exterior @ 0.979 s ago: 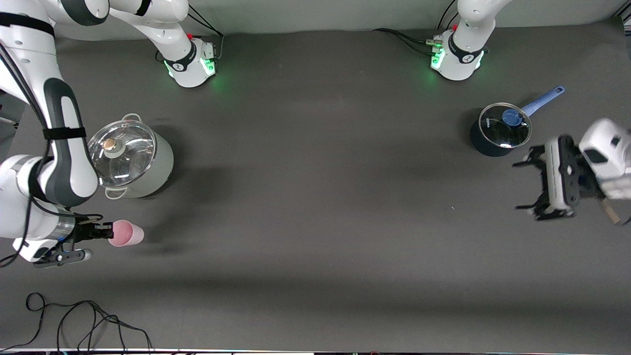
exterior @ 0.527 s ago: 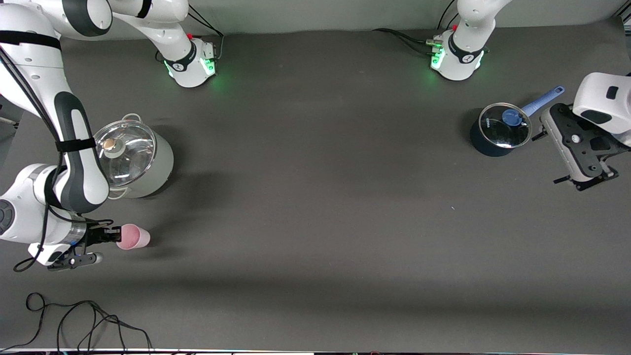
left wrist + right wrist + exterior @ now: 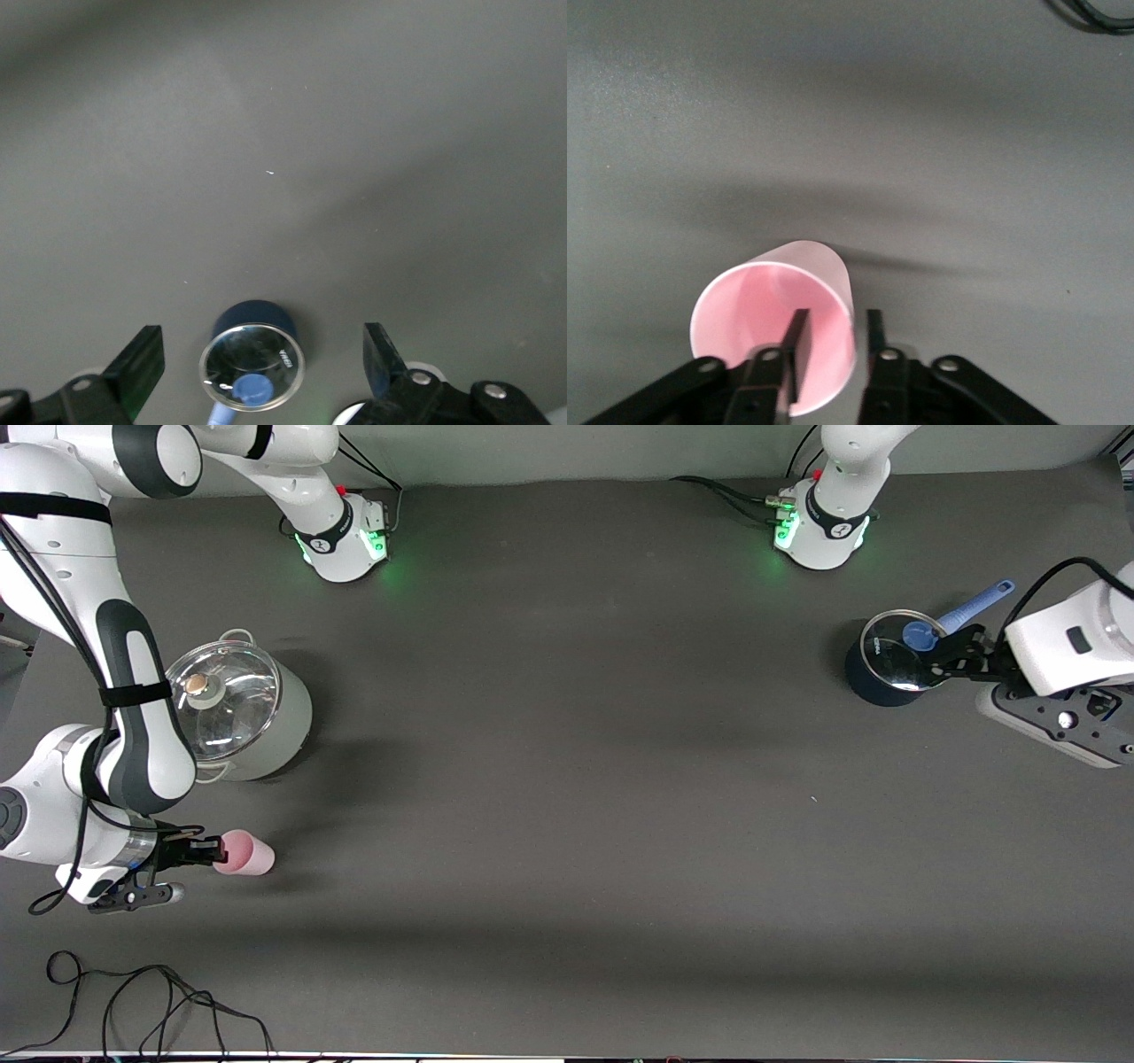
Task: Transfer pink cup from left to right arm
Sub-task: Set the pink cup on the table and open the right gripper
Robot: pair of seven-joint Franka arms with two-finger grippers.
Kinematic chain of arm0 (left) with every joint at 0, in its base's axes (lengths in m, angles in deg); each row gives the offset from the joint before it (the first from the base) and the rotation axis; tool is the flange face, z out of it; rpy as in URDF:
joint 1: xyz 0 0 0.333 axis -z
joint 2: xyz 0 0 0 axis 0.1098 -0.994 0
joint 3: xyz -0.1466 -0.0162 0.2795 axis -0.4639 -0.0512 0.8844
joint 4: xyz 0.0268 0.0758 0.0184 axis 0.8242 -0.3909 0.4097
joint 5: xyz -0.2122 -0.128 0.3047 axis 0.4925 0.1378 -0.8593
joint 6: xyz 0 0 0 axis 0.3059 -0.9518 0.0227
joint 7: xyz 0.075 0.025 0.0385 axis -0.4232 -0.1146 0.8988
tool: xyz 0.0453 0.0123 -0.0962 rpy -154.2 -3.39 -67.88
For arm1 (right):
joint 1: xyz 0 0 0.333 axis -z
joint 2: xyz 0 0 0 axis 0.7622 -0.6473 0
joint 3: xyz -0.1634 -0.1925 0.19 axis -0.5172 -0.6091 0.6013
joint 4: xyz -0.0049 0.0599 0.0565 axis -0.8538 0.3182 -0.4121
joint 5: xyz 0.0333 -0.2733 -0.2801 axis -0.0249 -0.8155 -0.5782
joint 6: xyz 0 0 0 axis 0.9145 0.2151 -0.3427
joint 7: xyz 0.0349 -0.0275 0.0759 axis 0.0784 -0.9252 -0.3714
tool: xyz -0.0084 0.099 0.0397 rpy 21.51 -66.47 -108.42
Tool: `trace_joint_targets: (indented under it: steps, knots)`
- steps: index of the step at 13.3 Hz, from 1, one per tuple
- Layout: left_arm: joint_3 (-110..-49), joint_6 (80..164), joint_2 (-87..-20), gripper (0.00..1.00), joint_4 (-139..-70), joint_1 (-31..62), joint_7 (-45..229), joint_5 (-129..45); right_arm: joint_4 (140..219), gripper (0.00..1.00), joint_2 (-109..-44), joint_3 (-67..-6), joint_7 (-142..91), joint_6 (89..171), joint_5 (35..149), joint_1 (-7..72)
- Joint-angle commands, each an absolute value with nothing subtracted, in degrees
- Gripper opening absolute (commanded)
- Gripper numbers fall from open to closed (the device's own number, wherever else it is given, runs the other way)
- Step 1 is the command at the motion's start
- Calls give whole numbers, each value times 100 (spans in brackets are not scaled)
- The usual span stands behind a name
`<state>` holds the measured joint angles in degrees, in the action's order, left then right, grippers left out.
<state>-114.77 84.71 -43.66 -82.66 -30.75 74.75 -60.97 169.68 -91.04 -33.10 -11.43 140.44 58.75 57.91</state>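
Note:
The pink cup [image 3: 250,856] stands upright on the table at the right arm's end, nearer the front camera than the steel pot, with its mouth toward my right gripper [image 3: 209,855]. In the right wrist view the cup [image 3: 788,310] has one finger inside its mouth and one outside. The fingers straddle the rim wall a little apart, and a thin gap shows beside the outer finger [image 3: 873,329]. My left gripper [image 3: 955,657] is open and empty over the blue-knobbed saucepan [image 3: 895,660], which shows between its fingers in the left wrist view [image 3: 252,363].
A lidded steel pot [image 3: 235,708] stands beside the right forearm. The saucepan's blue handle [image 3: 979,602] points toward the table's end. A black cable [image 3: 133,1001] loops near the front edge at the right arm's end.
My right gripper and the pink cup have shifted slightly toward the table's middle and lower. My left gripper has swung from nearer the front camera to over the saucepan, turning as it went.

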Motion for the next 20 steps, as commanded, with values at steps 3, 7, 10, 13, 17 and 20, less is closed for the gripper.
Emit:
trace_joint_targets:
  steps: [3,7,10,13,17,20]
  knots:
    - [-11402,8509,-4346,100,-8460,-2965,8248,-6106,16875,100,-8777,-3307,-964,13690,5975,5749]
    - [-11341,8457,-4364,100,-8549,-2964,8206,-6203,16927,100,-7803,-3324,-999,12301,5860,5731]
    - [-11341,8307,-4373,100,-8558,-3017,8153,-6396,16937,100,-7047,-3350,-1392,11589,5860,5722]
    - [-11349,8202,-4426,100,-8610,-2956,8144,-6352,17111,100,-6186,-3350,-1990,10938,5860,5626]
    - [-11367,8201,-4338,100,-8795,-3017,8144,-6326,17850,100,-5156,-3342,-2887,10936,5860,5301]
    - [-11106,8228,-4198,100,-8821,-2790,8153,-6326,18192,100,-4725,-3333,-3117,10945,5860,5168]
